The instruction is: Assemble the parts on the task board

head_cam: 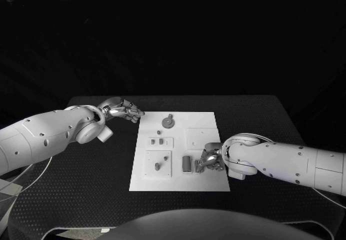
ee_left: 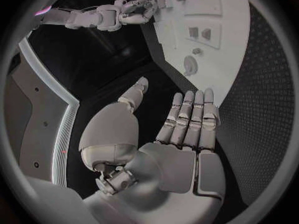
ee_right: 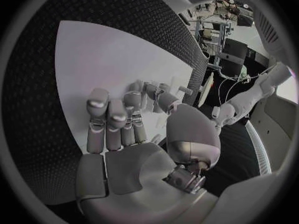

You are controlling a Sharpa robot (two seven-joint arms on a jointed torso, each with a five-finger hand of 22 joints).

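The white task board point(head_cam: 205, 177) lies in the middle of the table. On it are a round grey part with a knob point(head_cam: 168, 121), two small parts point(head_cam: 156, 142) in a recess, two more point(head_cam: 161, 162) lower down, and a long grey part point(head_cam: 187, 163). My right hand point(head_cam: 210, 159) rests low over the board beside the long part, fingers bent toward it point(ee_right: 124, 134). Small parts point(ee_right: 156, 90) lie just past its fingertips; I cannot make out a pinch. My left hand point(head_cam: 122, 109) hovers off the board's far left corner, fingers straight and apart point(ee_left: 181, 129), holding nothing.
The board sits on a black textured table point(head_cam: 86, 170), with bare mat on both sides and in front of it. The left wrist view shows the board point(ee_left: 233, 40), the round part point(ee_left: 191, 64) and my right hand point(ee_left: 134, 12) beyond it.
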